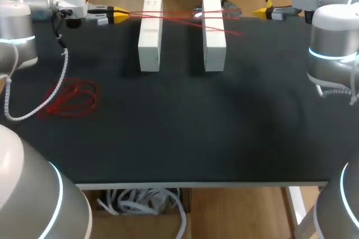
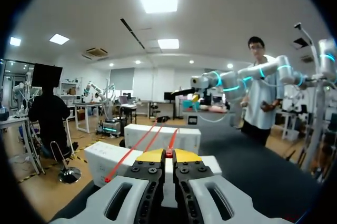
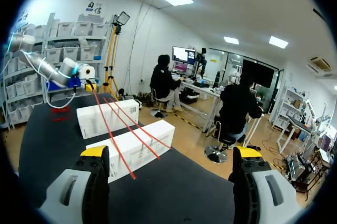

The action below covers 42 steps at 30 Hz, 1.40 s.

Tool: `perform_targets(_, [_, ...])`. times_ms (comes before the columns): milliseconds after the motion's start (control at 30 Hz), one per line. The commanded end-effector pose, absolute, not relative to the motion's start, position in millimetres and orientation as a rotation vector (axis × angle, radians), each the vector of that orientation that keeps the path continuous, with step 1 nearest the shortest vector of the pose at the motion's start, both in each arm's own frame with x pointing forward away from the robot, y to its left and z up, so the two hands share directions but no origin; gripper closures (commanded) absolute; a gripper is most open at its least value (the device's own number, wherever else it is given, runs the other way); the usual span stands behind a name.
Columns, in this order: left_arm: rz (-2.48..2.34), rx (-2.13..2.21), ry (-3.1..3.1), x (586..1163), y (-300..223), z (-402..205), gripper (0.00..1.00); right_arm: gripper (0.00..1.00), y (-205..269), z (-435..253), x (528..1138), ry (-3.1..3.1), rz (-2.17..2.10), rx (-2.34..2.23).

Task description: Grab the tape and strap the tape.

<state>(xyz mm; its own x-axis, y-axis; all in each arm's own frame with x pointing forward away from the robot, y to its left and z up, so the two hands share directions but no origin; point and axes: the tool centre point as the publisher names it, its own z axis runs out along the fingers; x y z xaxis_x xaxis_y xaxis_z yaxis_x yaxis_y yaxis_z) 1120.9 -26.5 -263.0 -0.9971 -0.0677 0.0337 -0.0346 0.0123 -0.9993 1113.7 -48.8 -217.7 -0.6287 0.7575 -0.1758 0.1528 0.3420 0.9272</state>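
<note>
Two yellow tips of the left gripper (image 2: 168,154) pinch the red tape (image 1: 185,19), which runs in lines over both white boxes (image 1: 150,37). The right gripper (image 3: 171,153) is wide open just past them, holding nothing. I think it should grab the loose ends gently and pull the lines tight.

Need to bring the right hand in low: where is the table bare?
Bare: the near half of the table, boxes to near edge, and right of the right box. Crowded: the far strip where tape from the left hand crosses both boxes, and the left side at the red coil.
</note>
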Motion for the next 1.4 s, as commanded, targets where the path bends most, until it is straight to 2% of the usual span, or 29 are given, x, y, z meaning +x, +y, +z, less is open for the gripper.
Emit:
perform_targets(33, [-2.115, -0.216, 2.183, 1091.7, -30.5, -241.3, 1.0, 0.0, -49.4, -217.2, 1113.8, 2.007, 1.292, 0.793])
perform_targets(633, [-2.218, -0.304, 2.056, 1045.6, -46.7, -177.5, 1.0, 0.0, -49.4, -217.2, 1113.8, 2.007, 1.292, 0.793])
perform_targets(1400, [-2.206, -0.4, 2.065, 1038.1, -46.4, -168.3, 1.0, 0.0, -49.4, -217.2, 1113.8, 2.007, 1.292, 0.793])
